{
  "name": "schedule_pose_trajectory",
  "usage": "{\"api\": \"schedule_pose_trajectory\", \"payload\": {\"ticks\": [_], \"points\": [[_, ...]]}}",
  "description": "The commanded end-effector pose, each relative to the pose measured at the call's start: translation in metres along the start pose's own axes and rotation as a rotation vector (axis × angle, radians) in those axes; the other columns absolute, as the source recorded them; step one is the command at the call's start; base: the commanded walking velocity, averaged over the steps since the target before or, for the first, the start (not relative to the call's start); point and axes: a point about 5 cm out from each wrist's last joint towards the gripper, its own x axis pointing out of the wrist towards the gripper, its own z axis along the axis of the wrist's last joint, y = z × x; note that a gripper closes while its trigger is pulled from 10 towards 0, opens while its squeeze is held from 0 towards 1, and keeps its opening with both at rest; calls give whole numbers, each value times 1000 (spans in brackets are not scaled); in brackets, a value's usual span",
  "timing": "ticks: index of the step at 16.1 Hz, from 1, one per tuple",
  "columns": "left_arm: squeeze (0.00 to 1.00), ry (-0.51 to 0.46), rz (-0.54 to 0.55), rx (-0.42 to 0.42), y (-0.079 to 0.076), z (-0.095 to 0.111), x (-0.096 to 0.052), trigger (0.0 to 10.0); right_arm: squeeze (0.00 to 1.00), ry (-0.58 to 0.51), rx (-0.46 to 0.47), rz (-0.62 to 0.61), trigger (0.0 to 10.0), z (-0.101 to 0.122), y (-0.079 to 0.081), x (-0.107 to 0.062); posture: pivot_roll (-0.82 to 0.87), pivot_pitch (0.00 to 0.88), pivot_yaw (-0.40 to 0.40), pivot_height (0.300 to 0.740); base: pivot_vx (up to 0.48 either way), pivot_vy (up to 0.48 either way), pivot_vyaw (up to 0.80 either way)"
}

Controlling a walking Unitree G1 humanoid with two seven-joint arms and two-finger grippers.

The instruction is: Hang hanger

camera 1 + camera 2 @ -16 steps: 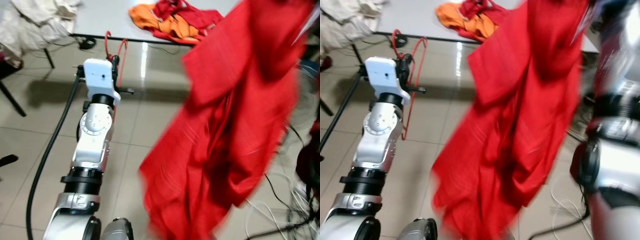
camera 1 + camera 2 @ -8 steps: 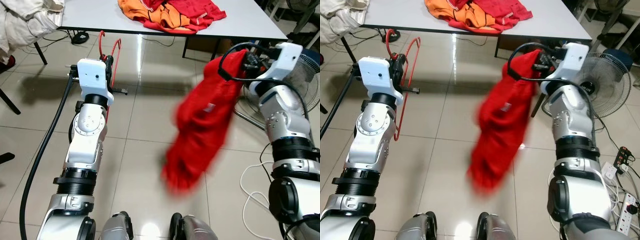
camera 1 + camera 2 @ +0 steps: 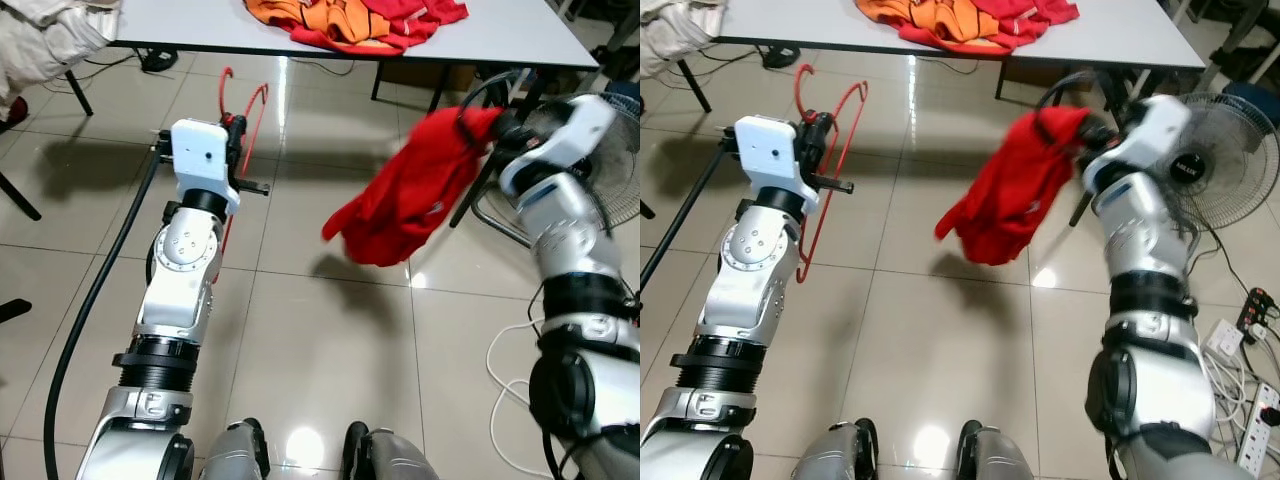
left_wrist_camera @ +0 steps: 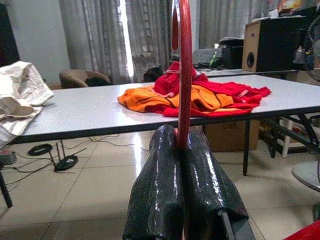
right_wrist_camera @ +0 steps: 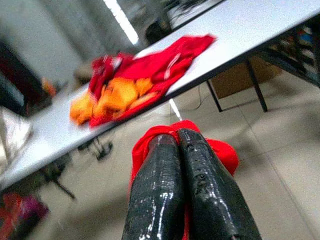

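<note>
My left gripper (image 3: 236, 130) is shut on a red wire hanger (image 3: 246, 108), held upright over the tiled floor; the left wrist view has the red hanger (image 4: 183, 75) pinched between its two black fingers (image 4: 160, 190). On the right, my right gripper (image 3: 498, 122) is shut on a red garment (image 3: 405, 195) that swings in the air to the left of the arm. The right wrist view has the red garment (image 5: 220, 152) bunched behind its closed fingers (image 5: 155, 195).
A white table (image 3: 200, 20) stands ahead with a pile of orange and red clothes (image 3: 350, 20). A floor fan (image 3: 1215, 160) is at the right, with cables and a power strip (image 3: 1250, 310) on the floor. Beige cloth (image 3: 45, 35) lies at the far left.
The red garment, which hung long and close to the camera, has swung up and bunched by the right gripper. The right arm moved down. The left arm keeps the hanger still.
</note>
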Motion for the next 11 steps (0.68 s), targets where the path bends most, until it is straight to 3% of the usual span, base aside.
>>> {"api": "schedule_pose_trajectory", "payload": {"ticks": [1,11], "points": [[0,11,-29,-4,-4,0,1,10000,0,-54,173,-111,0,12,-12,1,-135,151,-39,740,0,0,0],[0,17,-46,-22,-5,0,0,10000,0,-74,228,-252,0,15,-12,4,-136,164,-35,740,0,0,0]]}}
